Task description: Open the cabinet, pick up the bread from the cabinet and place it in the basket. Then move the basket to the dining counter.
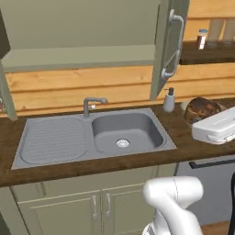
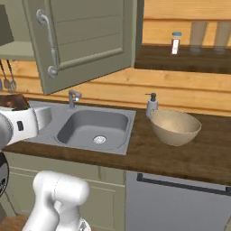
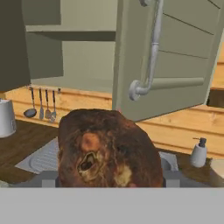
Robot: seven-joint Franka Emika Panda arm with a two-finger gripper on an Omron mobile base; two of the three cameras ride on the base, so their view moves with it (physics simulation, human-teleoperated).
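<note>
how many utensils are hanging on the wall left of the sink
3, as far as the hand view shows: a ladle, then two utensils side by side right of it; more may hide beside them.

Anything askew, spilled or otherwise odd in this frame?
Nothing spilled or damaged. The cabinet door hangs open, as the task needs. The bread sits right at the tool, close before the hand camera, not yet in the basket, which stands upright by the sink.
</note>
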